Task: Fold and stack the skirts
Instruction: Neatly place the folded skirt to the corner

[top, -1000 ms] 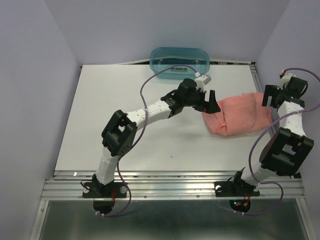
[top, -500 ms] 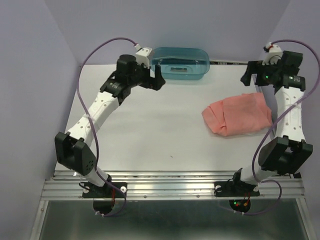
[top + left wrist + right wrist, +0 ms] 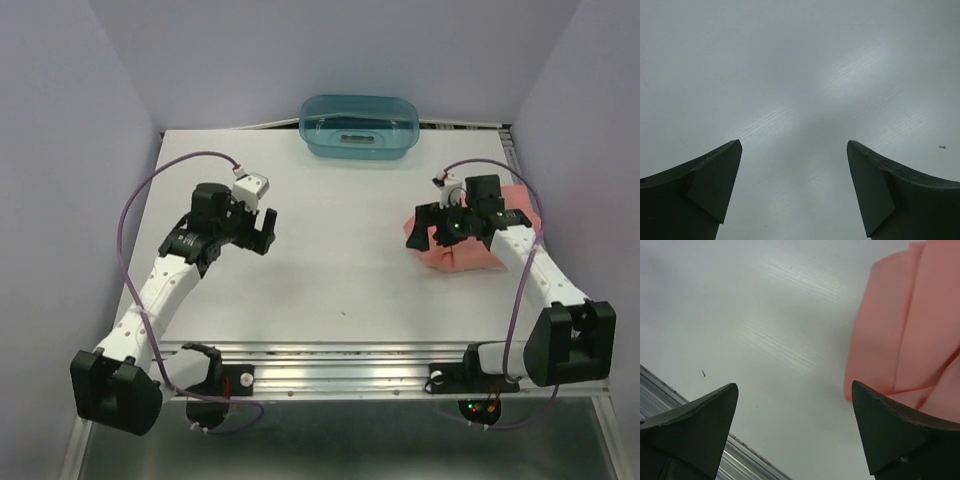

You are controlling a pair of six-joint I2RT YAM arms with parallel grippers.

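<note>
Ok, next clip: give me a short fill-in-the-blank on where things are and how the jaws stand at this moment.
1. The salmon-pink cloth skirt lies on the ___ half of the white table.
2. The teal translucent plastic tub stands at the table's ___ edge.
3. The left gripper hangs over bare table, its jaws ___.
4. The right gripper hangs by the skirt's edge, its jaws ___.
Missing words: right; far; open; open.
</note>
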